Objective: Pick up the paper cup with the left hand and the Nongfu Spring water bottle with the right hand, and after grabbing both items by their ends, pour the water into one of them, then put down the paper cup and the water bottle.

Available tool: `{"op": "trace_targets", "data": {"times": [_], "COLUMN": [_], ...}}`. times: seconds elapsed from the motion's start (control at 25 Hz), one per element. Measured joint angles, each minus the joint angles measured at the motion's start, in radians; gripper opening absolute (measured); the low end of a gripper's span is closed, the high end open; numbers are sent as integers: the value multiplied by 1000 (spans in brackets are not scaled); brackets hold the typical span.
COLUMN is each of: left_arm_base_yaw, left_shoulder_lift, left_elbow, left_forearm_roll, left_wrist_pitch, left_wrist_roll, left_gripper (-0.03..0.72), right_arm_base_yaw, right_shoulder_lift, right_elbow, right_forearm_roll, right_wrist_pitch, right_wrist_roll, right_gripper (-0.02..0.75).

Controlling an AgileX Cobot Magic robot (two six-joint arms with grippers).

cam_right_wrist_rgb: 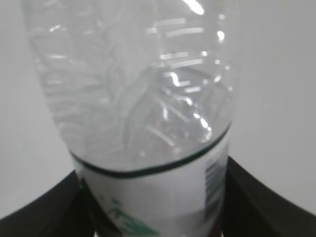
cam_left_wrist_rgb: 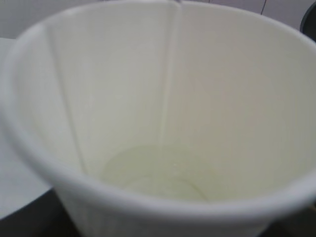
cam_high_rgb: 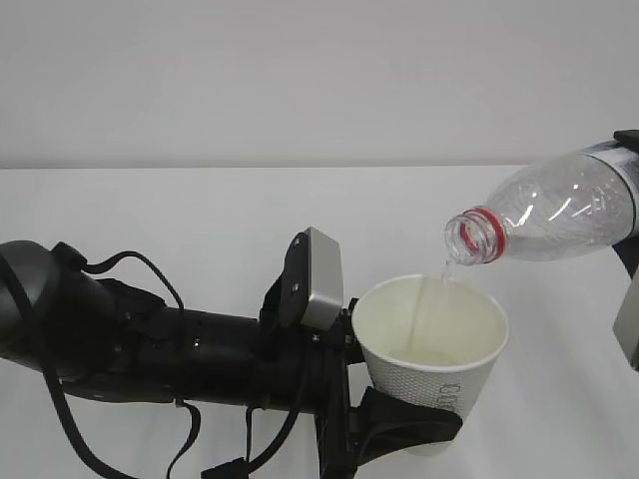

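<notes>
My left gripper (cam_high_rgb: pixel 404 419) is shut on the lower part of the white paper cup (cam_high_rgb: pixel 439 344) and holds it upright, slightly tilted. The Nongfu Spring water bottle (cam_high_rgb: pixel 559 205) lies nearly level at the upper right, with its red-ringed mouth just above the cup's rim. A thin stream of water (cam_high_rgb: pixel 446 267) falls from the mouth into the cup. In the left wrist view the cup's inside (cam_left_wrist_rgb: pixel 163 98) fills the frame, with a shallow pool of water (cam_left_wrist_rgb: pixel 158 175) at the bottom. My right gripper (cam_right_wrist_rgb: pixel 155 210) is shut on the bottle's labelled body (cam_right_wrist_rgb: pixel 163 197), with black fingers (cam_right_wrist_rgb: pixel 256 202) on both sides.
The white table (cam_high_rgb: pixel 200 210) runs back to a plain pale wall. My left arm (cam_high_rgb: pixel 150 344), with its cables and grey camera box, stretches across the lower left. Only the edge of my right arm (cam_high_rgb: pixel 629 309) shows at the right border.
</notes>
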Motion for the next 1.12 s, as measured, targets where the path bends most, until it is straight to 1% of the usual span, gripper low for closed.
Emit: {"op": "trace_targets", "data": {"times": [1.12], "left_arm_base_yaw": [0], "left_shoulder_lift": [2], "left_elbow": [0], "left_forearm_roll": [0], "left_wrist_pitch": [0], "left_wrist_roll": [0], "left_gripper": [536], "right_arm_base_yaw": [0], "right_shoulder_lift": [0], "right_elbow": [0], "right_forearm_roll": [0], "right_wrist_pitch": [-2], "right_wrist_roll": [-9], "right_gripper": [486]}}
